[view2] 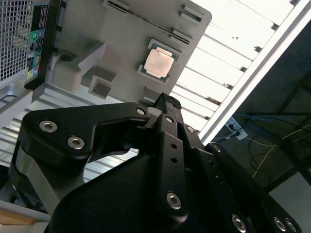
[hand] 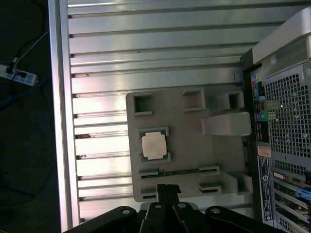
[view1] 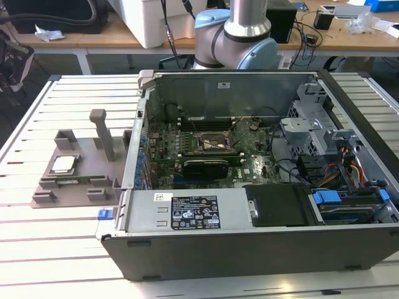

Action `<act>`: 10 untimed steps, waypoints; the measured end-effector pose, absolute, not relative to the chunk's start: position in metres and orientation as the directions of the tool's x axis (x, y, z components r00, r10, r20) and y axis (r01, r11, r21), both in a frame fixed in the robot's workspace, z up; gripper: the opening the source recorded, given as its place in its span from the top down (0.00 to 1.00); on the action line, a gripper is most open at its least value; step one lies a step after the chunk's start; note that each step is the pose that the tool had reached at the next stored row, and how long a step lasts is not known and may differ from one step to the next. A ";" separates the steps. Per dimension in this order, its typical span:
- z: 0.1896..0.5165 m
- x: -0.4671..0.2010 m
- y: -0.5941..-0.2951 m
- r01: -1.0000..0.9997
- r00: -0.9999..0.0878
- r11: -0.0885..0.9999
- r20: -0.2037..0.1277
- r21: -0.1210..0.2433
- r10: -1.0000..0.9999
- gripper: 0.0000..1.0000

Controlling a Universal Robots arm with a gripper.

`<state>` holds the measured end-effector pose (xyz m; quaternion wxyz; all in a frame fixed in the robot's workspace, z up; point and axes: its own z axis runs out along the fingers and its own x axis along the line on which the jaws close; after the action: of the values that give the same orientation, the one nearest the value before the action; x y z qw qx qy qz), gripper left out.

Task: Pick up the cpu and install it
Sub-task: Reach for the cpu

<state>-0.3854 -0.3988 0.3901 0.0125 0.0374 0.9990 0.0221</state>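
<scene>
The cpu [view1: 64,164] lies flat, pale metal top upward, in a square recess of a grey holder plate [view1: 87,163] on the slatted tabletop [view1: 62,249]. The plate sits just beside the open computer case [view1: 249,249], on the exterior view's left. A thin green memory stick [view1: 78,181] rests in a slot of the same plate, near the cpu but not touching it. A grey upright post [view1: 103,134] rises from the plate on the side towards the case.

Inside the case, the black-framed motherboard socket [view1: 212,143] lies roughly in the middle of the board.

In both wrist views the end effector [hand: 167,187] is above the holder plate and well clear of the cpu [hand: 154,144]. Its black fingers are drawn together at the tips with nothing between them (a narrow, empty stance). In the first wrist view the tips appear over the plate's edge near the memory stick [hand: 180,171]. In the second wrist view the end effector [view2: 167,99] points towards the cpu [view2: 159,64], which sits squarely in its recess.
</scene>
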 end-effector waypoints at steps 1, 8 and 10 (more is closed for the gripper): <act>0.390 -0.388 -0.399 0.074 -0.997 0.996 -0.023 0.045 0.075 0.89; 0.390 -0.404 -0.399 0.074 -0.997 0.996 -0.023 0.045 0.075 0.89; 0.389 -0.407 -0.399 0.074 -0.997 0.996 -0.023 0.045 0.075 0.89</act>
<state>-0.4073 -0.3989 0.3895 0.0125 0.0374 0.9990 0.0221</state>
